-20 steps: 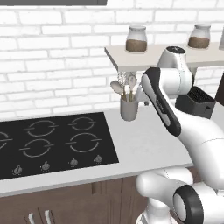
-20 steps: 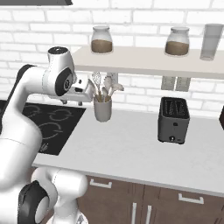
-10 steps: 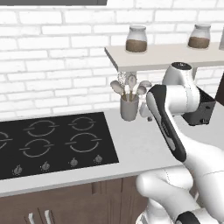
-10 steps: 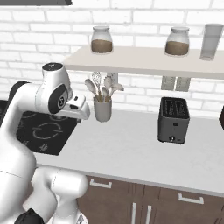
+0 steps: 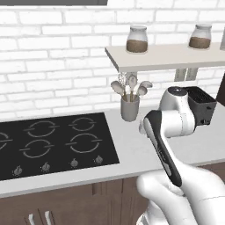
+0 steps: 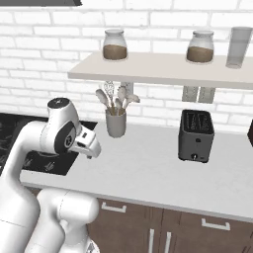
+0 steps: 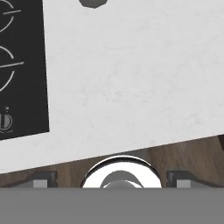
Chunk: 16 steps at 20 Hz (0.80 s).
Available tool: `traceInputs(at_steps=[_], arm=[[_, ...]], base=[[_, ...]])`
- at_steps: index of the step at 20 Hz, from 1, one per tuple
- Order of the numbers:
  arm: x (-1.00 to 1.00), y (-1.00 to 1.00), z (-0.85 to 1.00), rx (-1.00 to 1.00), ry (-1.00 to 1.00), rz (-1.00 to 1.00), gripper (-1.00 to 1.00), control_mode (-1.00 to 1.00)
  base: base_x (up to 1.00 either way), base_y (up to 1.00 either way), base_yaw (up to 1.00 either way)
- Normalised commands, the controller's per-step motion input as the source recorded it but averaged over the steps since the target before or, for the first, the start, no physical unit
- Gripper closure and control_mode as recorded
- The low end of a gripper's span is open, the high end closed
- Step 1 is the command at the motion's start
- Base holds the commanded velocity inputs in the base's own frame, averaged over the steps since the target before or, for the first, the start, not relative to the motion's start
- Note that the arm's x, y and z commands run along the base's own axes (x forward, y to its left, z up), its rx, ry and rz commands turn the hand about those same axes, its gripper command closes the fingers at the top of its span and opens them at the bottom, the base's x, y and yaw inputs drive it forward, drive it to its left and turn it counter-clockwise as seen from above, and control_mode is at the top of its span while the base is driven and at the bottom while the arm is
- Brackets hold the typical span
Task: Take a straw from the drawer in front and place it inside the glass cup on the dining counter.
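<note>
The arm hung folded over the white worktop (image 6: 148, 168), its hand pointing down beside the black hob (image 5: 48, 143), and the gripper (image 7: 112, 178) showed two dark fingertips (image 7: 43, 179) set wide apart with nothing between them. Below them ran the dark wooden drawer front (image 7: 70, 173). A utensil pot (image 6: 116, 123) and toaster (image 6: 196, 135) stood behind.

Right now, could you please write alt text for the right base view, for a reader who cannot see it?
A white robot arm bends over a white worktop beside a black hob. Behind stand a grey utensil pot and a black toaster, under a shelf with two jars.
</note>
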Motion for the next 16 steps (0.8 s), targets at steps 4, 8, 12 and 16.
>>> traceInputs(at_steps=[4,8,12,16], arm=[[0.0,0.0,-0.35,0.0,0.0,-0.11,-1.0,-1.0],[-0.03,0.0,-0.08,0.0,0.0,-0.05,-1.0,1.0],[0.0,0.0,0.0,0.0,0.0,0.0,-1.0,1.0],[0.0,0.0,0.0,0.0,0.0,0.0,-1.0,1.0]], base=[[0.0,0.0,0.0],[-0.09,0.0,-0.05],[-0.26,0.14,-0.15],[-0.4,0.24,-0.19]])
